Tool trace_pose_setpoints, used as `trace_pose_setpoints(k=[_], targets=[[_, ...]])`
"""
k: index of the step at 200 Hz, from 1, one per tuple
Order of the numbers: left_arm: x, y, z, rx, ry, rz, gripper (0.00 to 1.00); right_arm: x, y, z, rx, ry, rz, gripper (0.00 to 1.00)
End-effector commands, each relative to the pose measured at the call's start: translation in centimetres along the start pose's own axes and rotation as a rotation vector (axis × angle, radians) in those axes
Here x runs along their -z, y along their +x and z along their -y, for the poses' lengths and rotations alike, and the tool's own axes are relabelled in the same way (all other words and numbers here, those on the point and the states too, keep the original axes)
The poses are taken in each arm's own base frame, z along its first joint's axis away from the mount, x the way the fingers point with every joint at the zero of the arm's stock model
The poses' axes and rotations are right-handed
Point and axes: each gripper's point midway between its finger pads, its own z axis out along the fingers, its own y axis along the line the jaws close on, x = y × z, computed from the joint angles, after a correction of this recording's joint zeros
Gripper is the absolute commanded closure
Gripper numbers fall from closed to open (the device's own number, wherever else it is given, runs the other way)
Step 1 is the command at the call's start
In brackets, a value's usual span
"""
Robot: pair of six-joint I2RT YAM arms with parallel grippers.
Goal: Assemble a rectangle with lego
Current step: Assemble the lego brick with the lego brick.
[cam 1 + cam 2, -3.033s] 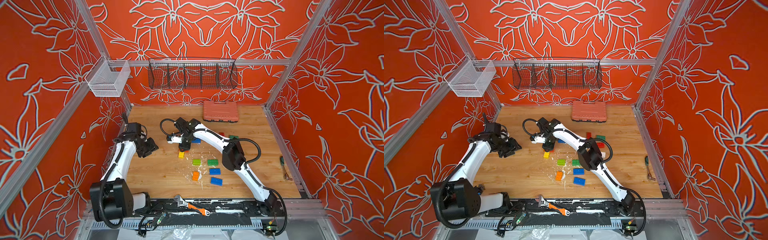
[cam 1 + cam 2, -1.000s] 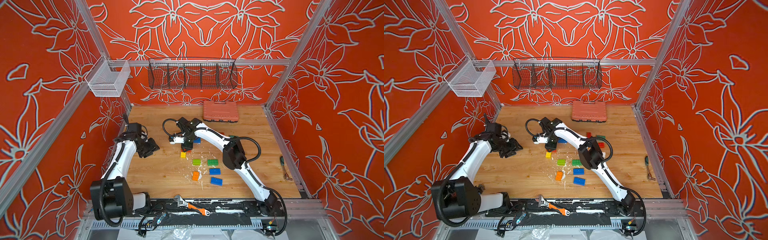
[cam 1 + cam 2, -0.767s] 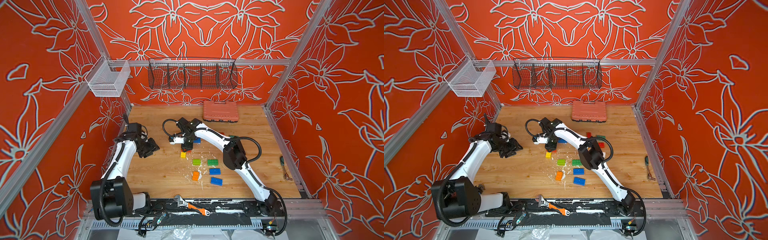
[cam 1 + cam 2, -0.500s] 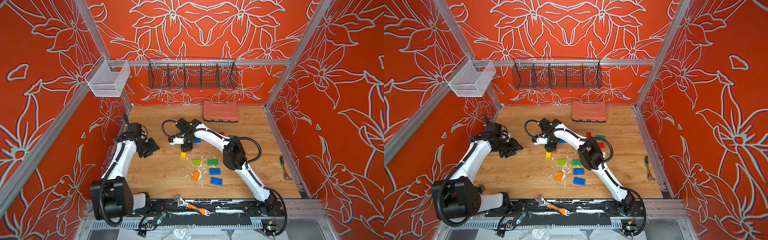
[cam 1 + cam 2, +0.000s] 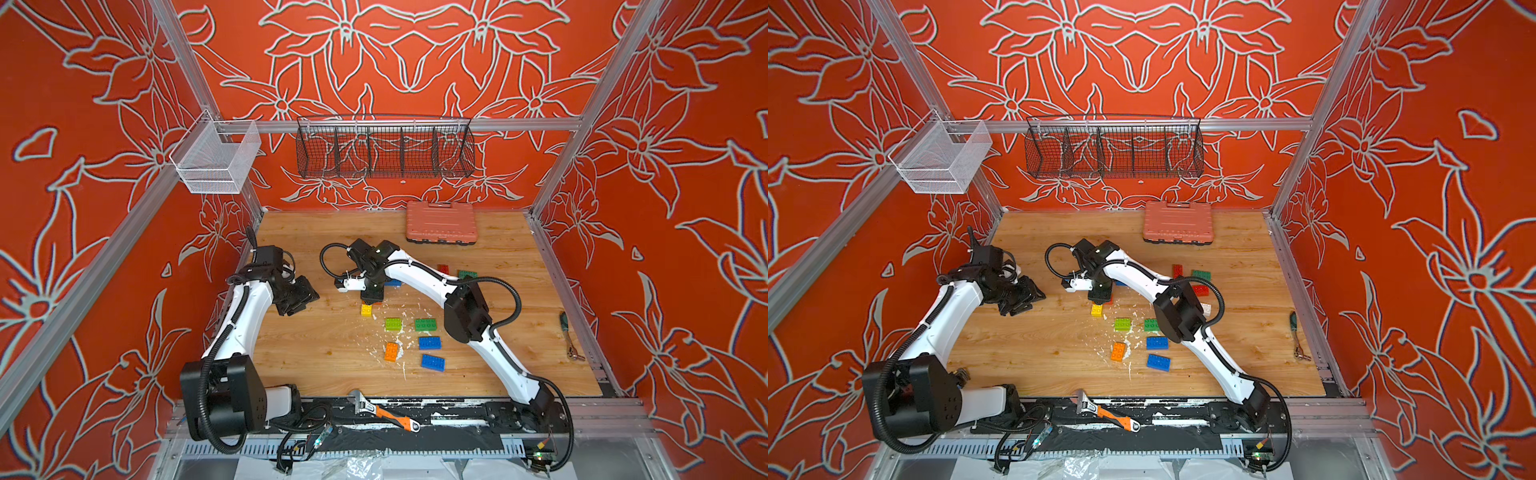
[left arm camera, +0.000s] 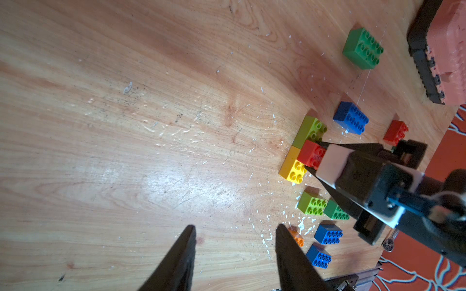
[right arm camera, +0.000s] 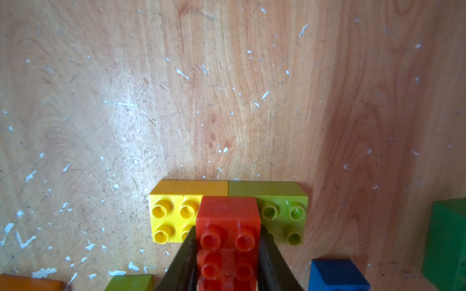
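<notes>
My right gripper (image 7: 228,236) is shut on a red lego brick (image 7: 228,221), its fingers on the brick's two long sides. The red brick sits over the seam between a yellow brick (image 7: 171,216) and a lime brick (image 7: 283,216) that lie end to end on the wooden table. Whether it is pressed onto them I cannot tell. In both top views the right gripper (image 5: 371,296) points down just behind the yellow brick (image 5: 1097,310). My left gripper (image 6: 235,226) is open over bare wood, well to the left (image 5: 301,296).
Loose bricks lie in front of the stack: lime (image 5: 392,324), green (image 5: 424,324), orange (image 5: 391,351) and two blue (image 5: 429,343) (image 5: 432,362). A red brick (image 5: 443,269) and a green one (image 5: 467,274) lie behind the right arm. A salmon tool case (image 5: 440,226) stands at the back, a wrench (image 5: 382,413) on the front rail.
The right gripper has edged slightly forward and to the right with the red brick since the earliest frames. Over the last second it barely moves. The left arm has stayed where it was.
</notes>
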Motion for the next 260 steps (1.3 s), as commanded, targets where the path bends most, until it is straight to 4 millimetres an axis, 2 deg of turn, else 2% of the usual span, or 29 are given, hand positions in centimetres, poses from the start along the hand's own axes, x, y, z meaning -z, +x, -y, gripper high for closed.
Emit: trace_pose_setpoints(k=[1, 48, 87, 103, 124, 134, 165, 196, 221, 260], targets=[[0.5, 0.8, -0.4, 0.007, -0.01, 0.004, 0.5, -4.0, 2.0, -5.2, 0.039, -0.174, -0.123, 1.0], [0.9, 1.0, -0.3, 0.014, -0.006, 0.016, 0.5, -2.3, 0.7, -6.7, 0.037, -0.198, -0.092, 1.0], [1.1, 0.9, -0.1, 0.013, 0.002, 0.018, 0.5, -2.0, 0.0, -6.1, -0.01, -0.165, -0.073, 1.0], [1.1, 0.9, -0.1, 0.011, 0.002, 0.017, 0.5, -2.0, -0.3, -6.0, -0.018, -0.154, -0.064, 0.87], [1.2, 0.9, 0.0, 0.006, 0.003, 0.018, 0.49, -1.7, -0.6, -5.6, -0.019, -0.122, -0.052, 0.65], [1.3, 0.9, 0.0, 0.004, 0.004, 0.021, 0.49, -1.4, -0.8, -5.5, -0.018, -0.107, -0.045, 0.58], [1.6, 0.9, 0.2, -0.001, 0.009, 0.031, 0.46, -0.4, -1.3, -5.1, -0.018, -0.082, -0.02, 0.5], [1.7, 0.8, 0.0, 0.002, -0.004, 0.033, 0.45, 0.5, -1.4, -4.4, -0.031, -0.034, -0.023, 0.47], [1.5, 0.6, -0.2, 0.004, -0.02, 0.026, 0.45, 2.4, -1.9, -4.2, -0.059, -0.022, 0.014, 0.47], [-0.1, -0.2, 0.2, 0.051, 0.021, -0.01, 0.47, 7.8, -1.8, -3.0, -0.135, 0.017, 0.105, 0.48]])
